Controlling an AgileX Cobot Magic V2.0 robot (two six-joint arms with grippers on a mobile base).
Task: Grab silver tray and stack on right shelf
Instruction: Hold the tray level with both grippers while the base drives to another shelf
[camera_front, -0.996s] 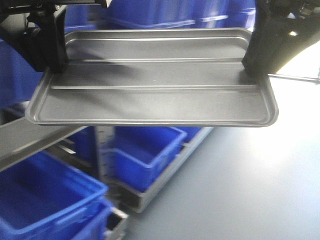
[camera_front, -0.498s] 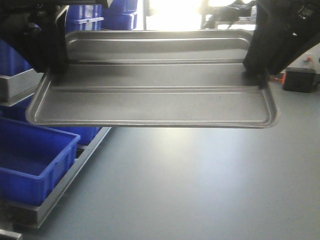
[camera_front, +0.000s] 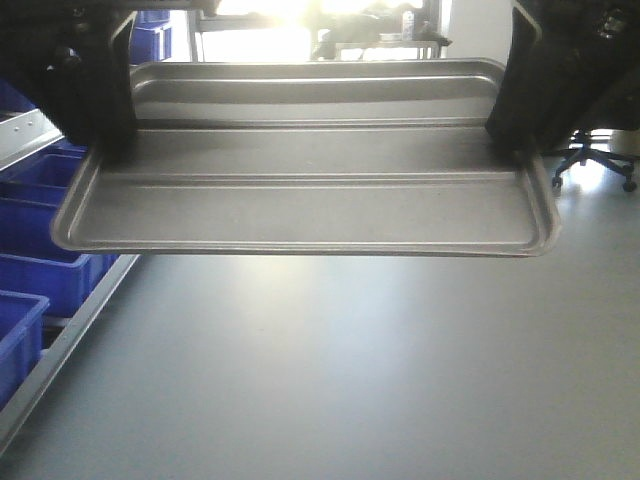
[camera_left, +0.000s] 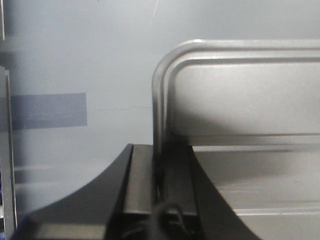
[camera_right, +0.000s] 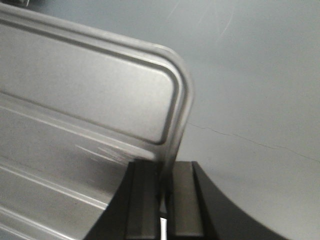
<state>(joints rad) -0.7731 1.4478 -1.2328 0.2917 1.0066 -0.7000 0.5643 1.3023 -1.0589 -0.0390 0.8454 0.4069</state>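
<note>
Hanging level above the grey floor (camera_front: 350, 380) in the front view, the silver tray (camera_front: 300, 190) is held at both short ends, the left gripper (camera_front: 105, 145) on one rim and the right gripper (camera_front: 512, 140) on the other; blue bins (camera_front: 40, 235) sit low at the left. From the left wrist, two dark fingers (camera_left: 141, 180) pinch the tray's raised rim between them. From the right wrist, the fingers (camera_right: 144, 200) clamp the opposite rim the same way.

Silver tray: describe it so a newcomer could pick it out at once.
Above the grey floor, the silver tray hangs between the left gripper and right gripper, clamped at both ends. Unlike the blue bins at left, it is shiny metal with two long ridges.
</note>
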